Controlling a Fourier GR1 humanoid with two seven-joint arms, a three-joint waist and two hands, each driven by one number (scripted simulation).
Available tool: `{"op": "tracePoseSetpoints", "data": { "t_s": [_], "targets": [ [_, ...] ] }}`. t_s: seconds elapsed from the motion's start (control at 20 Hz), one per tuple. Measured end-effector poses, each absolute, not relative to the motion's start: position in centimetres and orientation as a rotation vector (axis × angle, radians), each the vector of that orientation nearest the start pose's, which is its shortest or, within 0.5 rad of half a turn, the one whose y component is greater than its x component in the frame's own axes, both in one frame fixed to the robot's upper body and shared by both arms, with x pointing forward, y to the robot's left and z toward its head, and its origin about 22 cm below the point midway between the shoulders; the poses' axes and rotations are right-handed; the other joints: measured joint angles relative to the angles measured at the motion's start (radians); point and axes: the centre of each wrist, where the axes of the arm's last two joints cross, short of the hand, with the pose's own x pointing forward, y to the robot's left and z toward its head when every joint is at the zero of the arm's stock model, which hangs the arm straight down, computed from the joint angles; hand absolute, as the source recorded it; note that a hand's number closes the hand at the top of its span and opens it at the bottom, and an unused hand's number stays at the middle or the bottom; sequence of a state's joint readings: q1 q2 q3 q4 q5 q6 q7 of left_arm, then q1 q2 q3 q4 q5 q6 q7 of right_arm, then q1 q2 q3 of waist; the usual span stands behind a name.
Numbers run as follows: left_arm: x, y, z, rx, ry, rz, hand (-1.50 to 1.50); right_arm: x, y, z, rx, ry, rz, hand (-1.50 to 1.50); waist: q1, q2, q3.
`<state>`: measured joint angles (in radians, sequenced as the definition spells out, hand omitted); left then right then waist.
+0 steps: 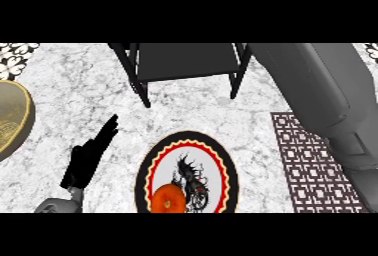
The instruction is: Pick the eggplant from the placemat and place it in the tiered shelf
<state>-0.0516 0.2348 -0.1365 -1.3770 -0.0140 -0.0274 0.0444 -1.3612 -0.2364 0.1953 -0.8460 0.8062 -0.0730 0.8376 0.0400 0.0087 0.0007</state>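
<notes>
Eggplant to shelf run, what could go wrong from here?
1. The eggplant shows nowhere, and the right forearm covers part of the placemat, so whether it is held cannot be checked.
2. That forearm runs close beside the shelf; a sideways swing could knock its right post.
3. The plate carrying an orange fruit lies beside the placemat; an arm pulling back could sweep it.

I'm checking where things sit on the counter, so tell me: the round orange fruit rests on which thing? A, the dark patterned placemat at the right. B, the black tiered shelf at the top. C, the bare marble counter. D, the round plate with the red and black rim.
D: the round orange fruit lies on the lower left part of the round plate with the red and black rim, well apart from the dark patterned placemat.
</notes>
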Motion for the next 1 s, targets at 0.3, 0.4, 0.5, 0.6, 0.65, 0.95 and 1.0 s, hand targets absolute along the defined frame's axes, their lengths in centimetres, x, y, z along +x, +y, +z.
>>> {"op": "tracePoseSetpoints", "data": {
  "t_s": [0.3, 0.4, 0.5, 0.6, 0.65, 0.95, 1.0],
  "targets": [
    [25.6, 26.1, -2.6, 0.077, -1.353, -0.329, 0.00, 45.2, -8.4, 28.7, -1.193, -1.392, 0.617, 1.50, 0.010, -0.004, -0.001],
    [25.8, 26.0, -2.4, 0.078, -1.357, -0.339, 0.00, 45.6, -8.6, 28.4, -1.192, -1.378, 0.619, 1.50, 0.014, -0.010, -0.002],
    [25.8, 25.6, -2.5, 0.070, -1.356, -0.344, 0.00, 46.0, -8.8, 28.4, -1.188, -1.360, 0.634, 1.50, 0.018, -0.013, -0.003],
    [26.0, 25.2, -2.6, 0.069, -1.359, -0.344, 0.00, 46.1, -9.1, 28.6, -1.127, -1.370, 0.601, 1.50, 0.019, -0.014, -0.002],
    [26.0, 25.2, -2.6, 0.065, -1.361, -0.346, 0.00, 46.2, -9.4, 28.7, -1.073, -1.380, 0.549, -1.50, 0.023, -0.015, 0.000],
    [26.2, 24.8, -2.4, 0.051, -1.368, -0.362, 0.00, 46.4, -11.6, 29.3, -0.725, -1.436, 0.218, -1.50, 0.034, -0.016, 0.007],
    [26.1, 24.7, -2.5, 0.049, -1.365, -0.362, 0.00, 46.4, -11.8, 29.3, -0.674, -1.454, 0.170, -1.50, 0.035, -0.015, 0.007]
  ]
}}
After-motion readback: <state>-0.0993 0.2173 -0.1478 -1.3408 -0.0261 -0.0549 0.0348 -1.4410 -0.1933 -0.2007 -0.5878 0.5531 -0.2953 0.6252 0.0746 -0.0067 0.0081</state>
